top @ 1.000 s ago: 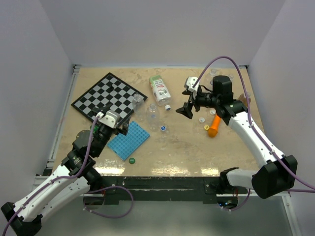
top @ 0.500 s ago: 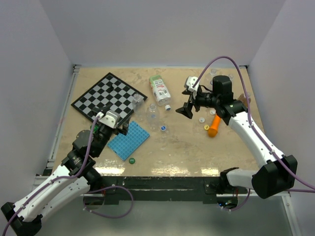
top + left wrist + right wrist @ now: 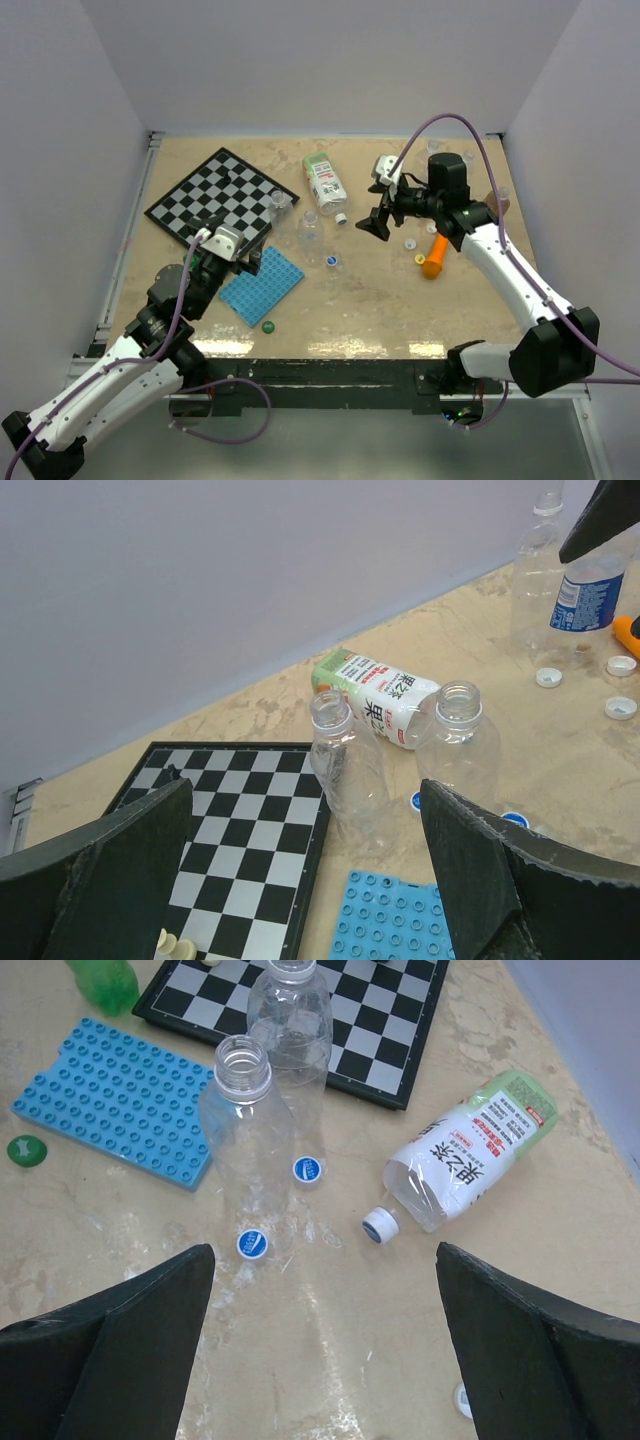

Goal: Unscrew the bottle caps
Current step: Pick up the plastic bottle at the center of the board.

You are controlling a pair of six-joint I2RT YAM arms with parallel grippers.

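Observation:
A labelled bottle (image 3: pixel 470 1150) lies on its side, its white and blue cap (image 3: pixel 381 1225) on the neck. Two clear bottles (image 3: pixel 248 1125) (image 3: pixel 290 1020) stand upright with open necks. Loose blue bottle caps (image 3: pixel 252 1244) (image 3: pixel 308 1169) lie at their feet, and a green cap (image 3: pixel 27 1149) lies beside the blue plate. My right gripper (image 3: pixel 378 222) hangs open above the bare table to the right of these bottles. The left gripper (image 3: pixel 305 790) is open too, high over the blue plate, facing the clear bottles (image 3: pixel 345 770) (image 3: pixel 460 745). Neither holds anything.
A chessboard (image 3: pixel 220 198) lies at the back left, with pale pieces (image 3: pixel 170 943) on it. The blue studded plate (image 3: pixel 261 284) is in front of it. An orange carrot toy (image 3: pixel 435 257), white caps (image 3: pixel 547 677) and more bottles (image 3: pixel 590 585) sit at the right. Part of a green bottle (image 3: pixel 105 982) shows beyond the plate.
My right arm has drawn very slightly back and left. The left arm and all objects have stayed where they were.

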